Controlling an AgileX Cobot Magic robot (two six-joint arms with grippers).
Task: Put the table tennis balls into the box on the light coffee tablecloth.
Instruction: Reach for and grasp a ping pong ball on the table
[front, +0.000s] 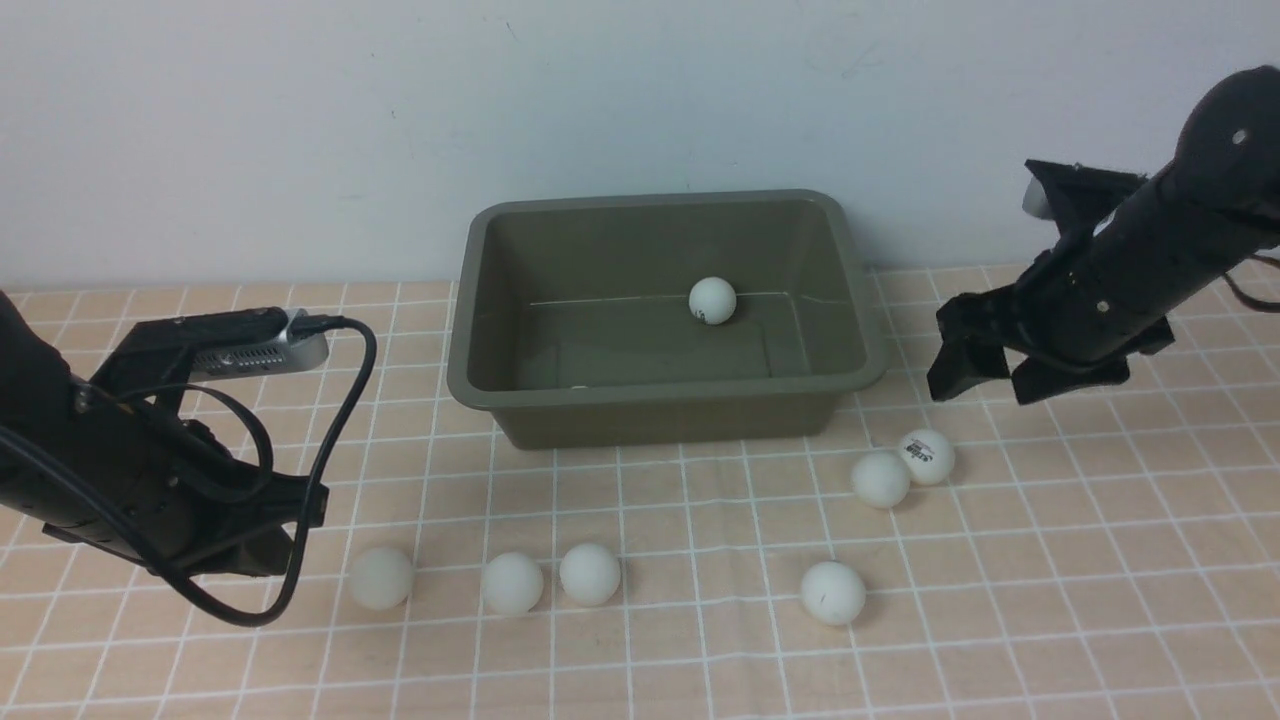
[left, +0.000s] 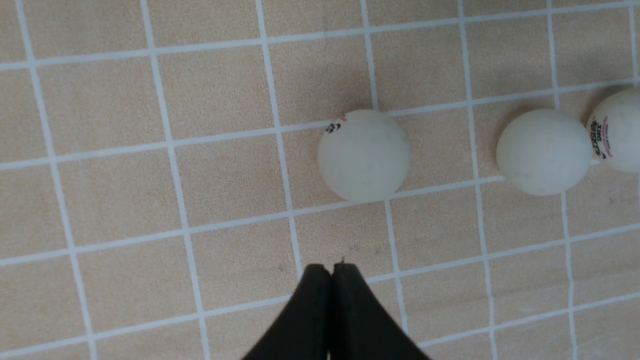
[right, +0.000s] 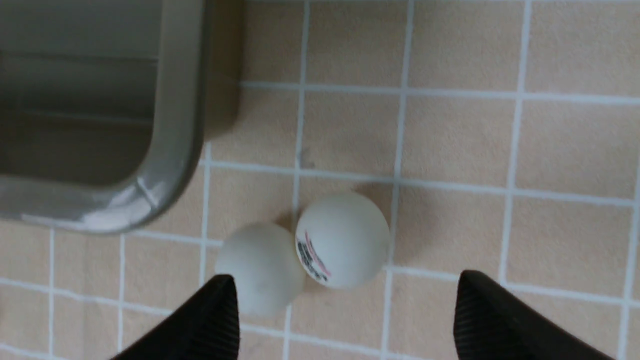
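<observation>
Nearest me, along the bottom of the front view, four balls lie on the checked cloth (front: 1050, 620). The leftmost ball (front: 380, 577) sits at lower left, and the middle ball (front: 513, 583) and third ball (front: 590, 574) lie close together beside it. A lone ball (front: 832, 592) lies apart, right of centre. My left gripper (left: 330, 272) hangs over the cloth at lower left, near the leftmost ball. Its fingers are pressed together with nothing between them (the wrist camera shows this plainly). Further back, right of centre, a plain ball (front: 880, 479) and a printed ball (front: 927, 456) touch each other just off the tub's near right corner. My right gripper (front: 988, 388) hovers above that pair with its jaws spread wide and empty, touching neither ball. Behind them the olive tub (front: 660, 392) stands on the cloth at mid-frame. One ball inside (front: 712, 300) rests on its floor by the back wall. A pale wall (front: 300, 120) fills the top of the frame.
</observation>
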